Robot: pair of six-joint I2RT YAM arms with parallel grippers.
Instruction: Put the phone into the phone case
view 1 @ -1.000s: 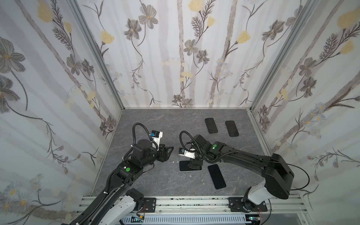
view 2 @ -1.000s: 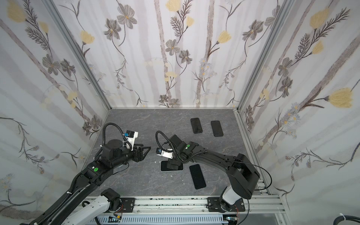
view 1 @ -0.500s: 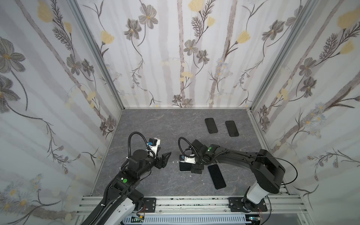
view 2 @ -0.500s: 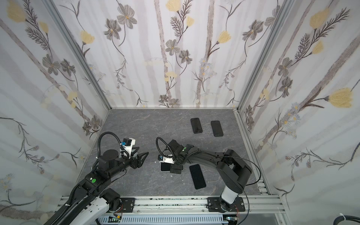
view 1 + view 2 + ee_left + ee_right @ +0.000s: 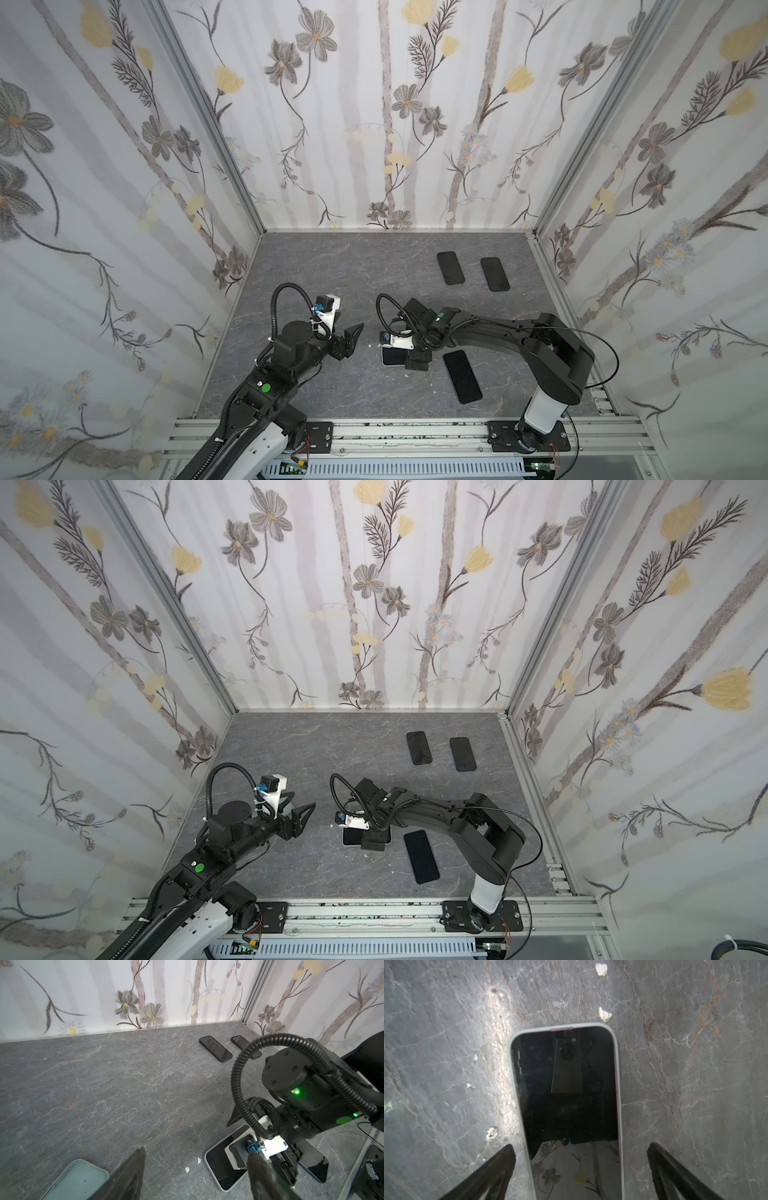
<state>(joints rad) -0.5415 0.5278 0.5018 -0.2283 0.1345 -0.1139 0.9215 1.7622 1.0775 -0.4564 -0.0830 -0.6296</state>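
- At the right end effector [image 5: 581, 1146]: spread wide and pointing down, one finger [image 5: 488, 1172] on each side of the phone [image 5: 566, 1095], clear of both long edges, gripping nothing.
- Between those fingers: phone lying flat and screen up on the tabletop [image 5: 446, 1043], seated in a pale blue-green phone case [image 5: 513, 1084]. A thin pink sliver of phone edge shows at the end rim and along one side.
- On the dark screen: reflections of the wrist camera and the flowered wallpaper.
- In both top views: right end effector [image 5: 415, 361] [image 5: 372, 840] low over the cased phone, around the middle of the tabletop from left to right, toward the near edge.
- At the left end effector [image 5: 196, 1151]: spread as well, holding nothing, hanging above the tabletop, aimed right toward the cased phone and apart from it.
- Below the left end effector in the left wrist view: a second pale blue-green case [image 5: 76, 1180], empty, hollow side up, only partly in view.
- Just right of the cased phone and slightly nearer: a bare dark phone [image 5: 462, 376] with a blue edge, flat, screen up.
- At the far right of the tabletop: two more dark phones [image 5: 450, 268] [image 5: 494, 274], side by side, not touching, well apart from both end effectors.
- Scattered by the cased phone: small pale crumbs [image 5: 604, 1015].
- Around the tabletop: flowered walls [image 5: 374, 124] on three sides.
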